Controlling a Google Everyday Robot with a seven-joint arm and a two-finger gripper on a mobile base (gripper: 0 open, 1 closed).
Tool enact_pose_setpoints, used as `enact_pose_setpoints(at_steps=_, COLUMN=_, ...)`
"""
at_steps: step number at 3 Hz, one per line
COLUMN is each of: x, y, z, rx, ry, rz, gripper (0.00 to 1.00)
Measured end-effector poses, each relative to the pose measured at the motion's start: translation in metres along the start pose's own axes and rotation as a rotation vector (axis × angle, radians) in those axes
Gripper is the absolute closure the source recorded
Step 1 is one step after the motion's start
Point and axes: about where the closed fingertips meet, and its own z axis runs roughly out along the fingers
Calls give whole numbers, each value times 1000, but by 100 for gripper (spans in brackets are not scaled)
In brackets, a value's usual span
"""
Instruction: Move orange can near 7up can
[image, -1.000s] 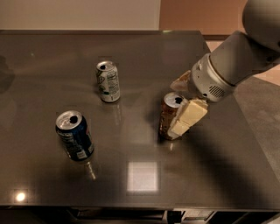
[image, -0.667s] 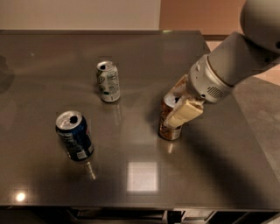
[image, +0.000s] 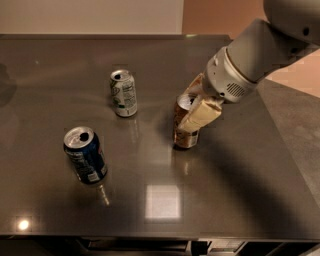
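Note:
The orange can (image: 184, 136) stands upright on the dark table, right of centre. My gripper (image: 193, 108) comes in from the upper right and is closed around the can's upper half, with one pale finger (image: 201, 115) across its front and the other behind it. The 7up can (image: 123, 93) stands upright to the left of the orange can and a little farther back, about a can's height away.
A dark blue can (image: 85, 155) stands at the front left. The grey table (image: 240, 180) ends close to the right of the arm and at the front edge. The robot arm (image: 260, 55) spans the upper right.
The gripper has closed around the orange can, and the can has shifted a little left and back toward the 7up can. The other cans have not moved.

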Motion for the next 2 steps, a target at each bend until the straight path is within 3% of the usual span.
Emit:
enact_pose_setpoints(at_steps=1, x=-27, y=-16, z=5, rx=-16, ry=-19, rz=-41, gripper=100)
enact_pose_setpoints(at_steps=2, x=-51, y=-36, z=17, rx=-46, ry=-46, rz=-60, gripper=100)
